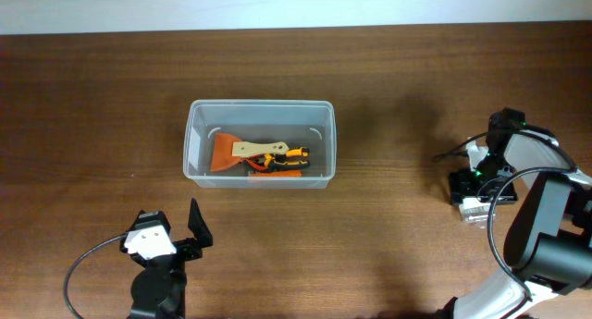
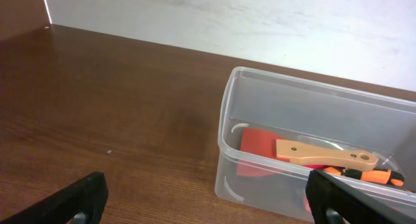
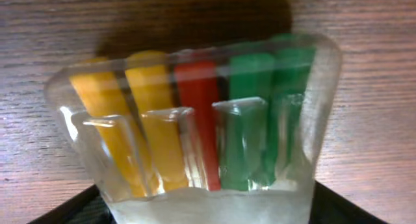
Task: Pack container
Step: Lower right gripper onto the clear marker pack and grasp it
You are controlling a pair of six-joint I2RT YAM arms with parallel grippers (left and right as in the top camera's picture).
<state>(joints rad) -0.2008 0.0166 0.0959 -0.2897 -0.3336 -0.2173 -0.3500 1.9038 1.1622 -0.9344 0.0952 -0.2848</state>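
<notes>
The clear plastic container (image 1: 259,104) stands mid-table and shows at the right of the left wrist view (image 2: 273,113). Inside lie an orange scraper with a wooden handle (image 1: 229,153) (image 2: 318,154) and orange-and-black pliers (image 1: 289,157). My left gripper (image 1: 171,225) (image 2: 208,204) is open and empty, near the front edge, short of the container's left end. My right gripper (image 1: 474,191) (image 3: 208,214) is at the far right, closing on a small clear case of yellow, red and green pieces (image 3: 201,120) (image 1: 474,209), low over the table.
The brown wooden table (image 1: 398,79) runs to a pale wall at the back. Black cables trail from both arms, near the front left (image 1: 83,268) and by the right arm (image 1: 495,236).
</notes>
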